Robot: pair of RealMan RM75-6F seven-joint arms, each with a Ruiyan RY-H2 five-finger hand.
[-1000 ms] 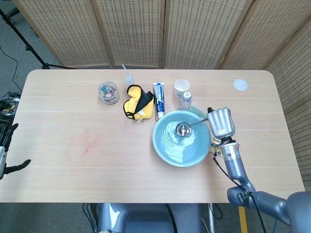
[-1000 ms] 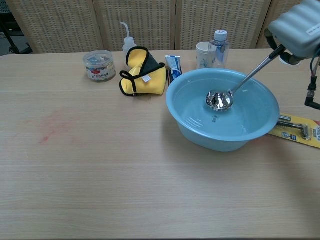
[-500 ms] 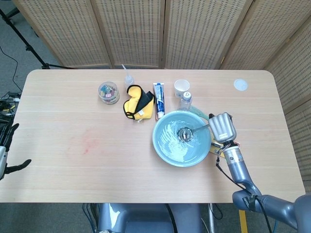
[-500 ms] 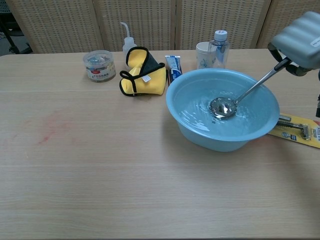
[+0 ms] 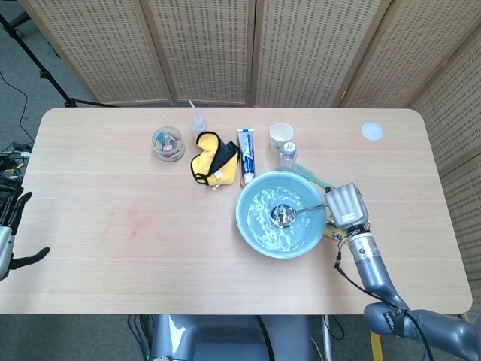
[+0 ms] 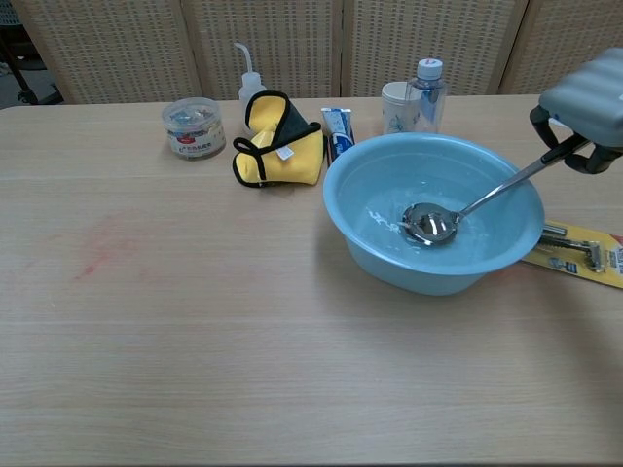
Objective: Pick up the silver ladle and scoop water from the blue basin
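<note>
The right hand (image 5: 345, 204) grips the silver metal ladle (image 6: 431, 223), bowl submerged in the round blue plastic basin (image 6: 365, 255); next, lift level.

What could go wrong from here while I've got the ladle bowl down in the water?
1. The right hand holds the silver ladle only at the far end of its handle, so a full bowl could tip or twist on lifting.
2. The handle crosses close to the blue basin rim; levering on it might shove the basin onto the packaged tool beside it.
3. Water could spill on the table.
</note>
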